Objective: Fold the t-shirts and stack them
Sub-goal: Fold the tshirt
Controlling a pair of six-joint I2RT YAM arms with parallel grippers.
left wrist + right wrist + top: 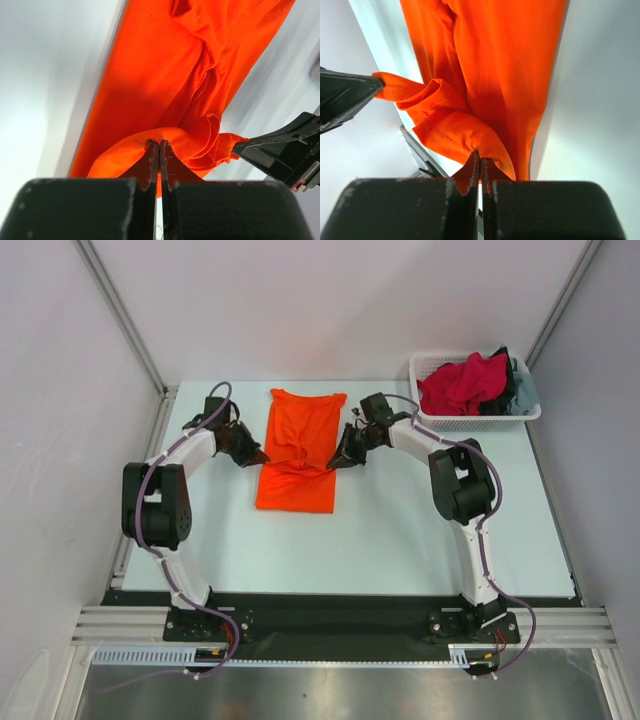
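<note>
the left arm [160, 502] rises from its base at the near left edge of the tabletop [420, 530] and bends inward toward the centre. the left fingers [257, 456] sit at the left edge of the orange t-shirt [297, 475], about midway along its length. in the left wrist view these fingers are clenched on a bunched fold of orange cloth, the hem pinched between the two tips with no gap showing. the orange t-shirt lies on the tabletop between the two arms, its long axis running from near to far. its near part lies flat, and its middle is drawn into wrinkles and a raised ridge between the two grasp points. the right fingers [336, 460] sit at the right edge of the same t-shirt, directly opposite the left fingers. in the right wrist view they are likewise clenched on a fold of orange cloth, the tips pressed together around it. the right arm [462, 485] rises from its base at the near right edge and bends inward. at the far right corner of the tabletop stands a white mesh basket [480, 420], well apart from the orange t-shirt. it holds a crimson-pink shirt [462, 383] heaped on top, a black shirt [506, 372] behind it, and a grey-blue shirt [525, 393] at its right end.
</note>
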